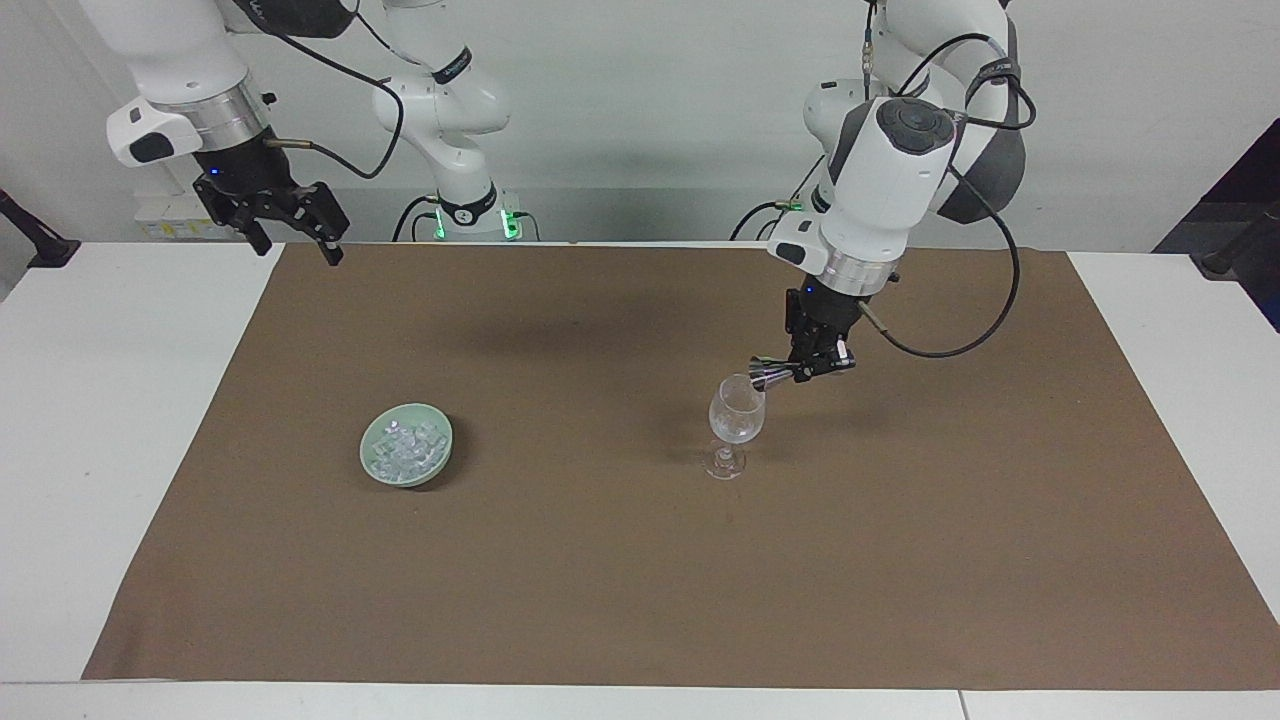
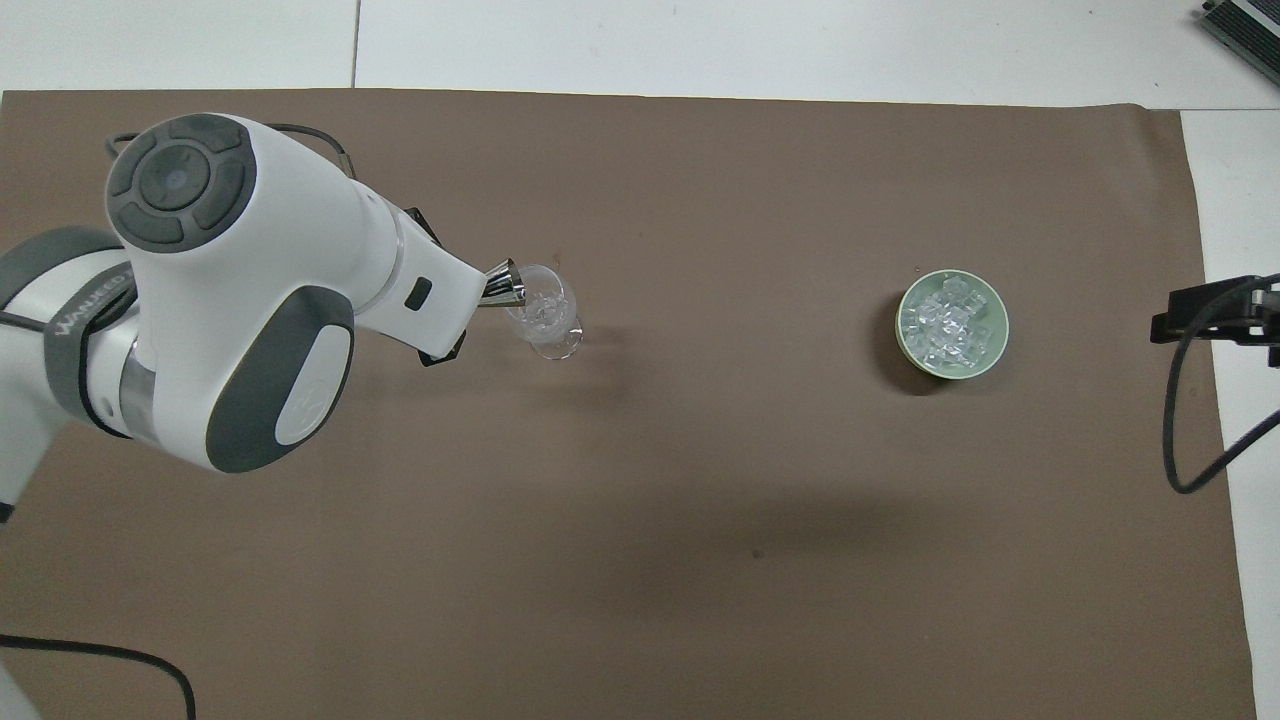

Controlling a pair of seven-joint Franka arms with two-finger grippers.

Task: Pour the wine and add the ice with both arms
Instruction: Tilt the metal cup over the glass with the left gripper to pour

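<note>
The left gripper grips a tipped metal cup over the glass, so pouring looks underway, while the ice sits in its dish and the open right gripper waits.

Brown mat covering white table, pale green dish

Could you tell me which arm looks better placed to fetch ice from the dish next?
Probably the right. The right gripper hangs open and empty at the dish's end of the table, while the left gripper is shut on a metal jigger tipped over the wine glass.
</note>
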